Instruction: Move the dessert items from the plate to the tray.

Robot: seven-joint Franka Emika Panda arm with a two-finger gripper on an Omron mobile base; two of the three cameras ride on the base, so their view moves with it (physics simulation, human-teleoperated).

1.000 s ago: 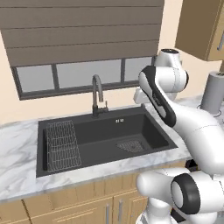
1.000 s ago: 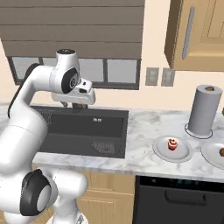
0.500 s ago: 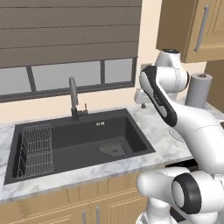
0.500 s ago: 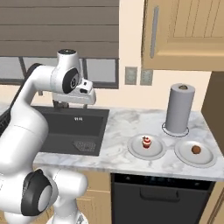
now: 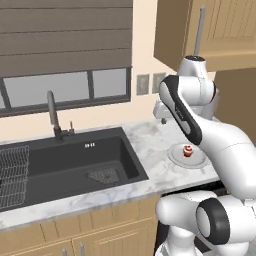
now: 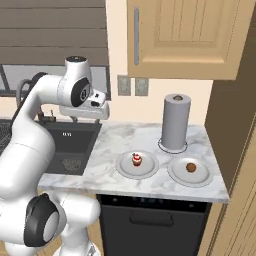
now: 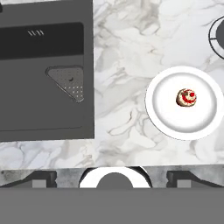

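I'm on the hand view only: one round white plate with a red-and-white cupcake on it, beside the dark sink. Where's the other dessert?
Observer: The plain brown ball sits on a second round pale plate, to the right of the red-and-white cupcake and its round pale plate in the right base view.
Operator: Anything standing near those plates?
Observer: A tall grey paper towel roll stands upright behind them, near the wall.

The white arm rises from its base, bends at a dark-jointed elbow and folds back at shoulder height — the hand (image 6: 86, 116) hangs pointing straight down, high above the worktop (image 6: 155, 145), its two dark fingertips (image 7: 40, 178) spread wide apart — holding nothing.
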